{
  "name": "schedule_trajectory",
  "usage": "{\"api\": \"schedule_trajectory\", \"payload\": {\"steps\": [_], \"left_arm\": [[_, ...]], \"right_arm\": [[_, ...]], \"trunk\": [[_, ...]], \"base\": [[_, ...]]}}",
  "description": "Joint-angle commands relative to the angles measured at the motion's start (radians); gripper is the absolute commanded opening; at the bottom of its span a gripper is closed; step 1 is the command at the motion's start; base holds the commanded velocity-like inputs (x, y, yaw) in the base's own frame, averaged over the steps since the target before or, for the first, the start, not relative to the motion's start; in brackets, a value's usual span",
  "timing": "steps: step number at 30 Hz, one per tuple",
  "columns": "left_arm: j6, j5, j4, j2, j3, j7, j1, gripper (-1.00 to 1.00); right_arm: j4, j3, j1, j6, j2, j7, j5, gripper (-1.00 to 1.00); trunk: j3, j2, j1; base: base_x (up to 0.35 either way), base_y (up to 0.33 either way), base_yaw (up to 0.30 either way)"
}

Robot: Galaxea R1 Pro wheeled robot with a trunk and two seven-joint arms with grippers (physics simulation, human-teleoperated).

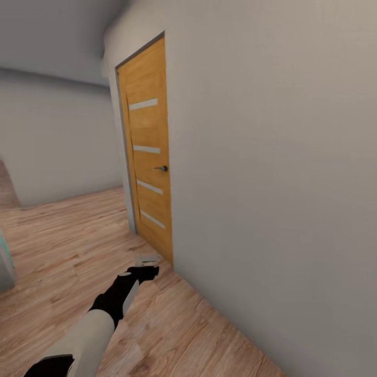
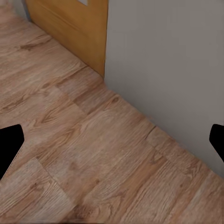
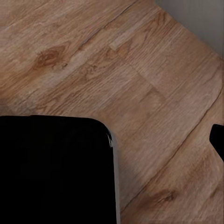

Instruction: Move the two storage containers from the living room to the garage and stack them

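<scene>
Facing a wooden door (image 1: pixel 148 152), we see the left end effector (image 2: pixel 112 140) spread wide, empty, above plank floor (image 2: pixel 93 140); right end effector's state indeterminate.

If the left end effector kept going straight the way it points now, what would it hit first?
Most likely the wood plank floor, close to the grey wall beside the wooden door. The left end effector is open and empty; depth is uncertain.

A home's hallway, by the look of it. Ahead of the left gripper (image 1: pixel 140 272) stands a closed wooden door (image 1: pixel 148 152) with pale slats and a lever handle (image 1: pixel 162 168), set in a plain grey-white wall (image 1: pixel 272 173). Light wood plank flooring (image 1: pixel 68 251) runs beneath the gripper.
</scene>
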Motion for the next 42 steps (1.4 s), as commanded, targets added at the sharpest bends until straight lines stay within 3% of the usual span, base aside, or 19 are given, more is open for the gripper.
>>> {"api": "schedule_trajectory", "payload": {"steps": [1, 14, 23, 28, 35, 42], "left_arm": [[0.005, -0.01, -0.001, -0.002, 0.007, -0.002, -0.001, 1.0], [0.005, -0.008, 0.0, -0.001, 0.007, -0.006, -0.001, 1.0], [0.005, -0.007, -0.001, 0.0, 0.007, -0.007, -0.001, 1.0], [0.005, -0.007, -0.001, -0.001, 0.007, -0.007, -0.001, 1.0], [0.005, -0.008, 0.0, -0.002, 0.007, -0.007, -0.001, 1.0], [0.005, -0.008, 0.0, -0.002, 0.007, -0.007, -0.001, 1.0]], "right_arm": [[0.0, 0.0, 0.0, -0.003, 0.0, -0.006, 0.005, 1.0], [-0.06, 0.001, 0.0, -0.003, 0.0, -0.007, 0.005, 1.0], [-0.175, 0.001, -0.001, -0.003, -0.002, -0.01, 0.005, 1.0], [-0.275, 0.0, -0.003, 0.104, -0.005, -0.011, 0.005, 1.0], [-0.385, 0.0, -0.004, 0.149, -0.01, -0.012, 0.003, 1.0], [-0.535, -0.002, -0.005, 0.302, -0.012, -0.016, 0.004, 1.0]], "trunk": [[-0.001, -0.001, 0.0], [-0.001, -0.001, 0.0], [-0.001, -0.001, 0.0], [-0.001, -0.001, 0.0], [-0.001, -0.001, 0.0], [-0.001, -0.001, 0.0]], "base": [[0.0, 0.0, 0.29], [0.0, 0.0, 0.292], [0.0, 0.0, 0.299], [0.0, 0.0, 0.299], [0.0, 0.0, 0.299], [0.0, 0.0, 0.299]]}}
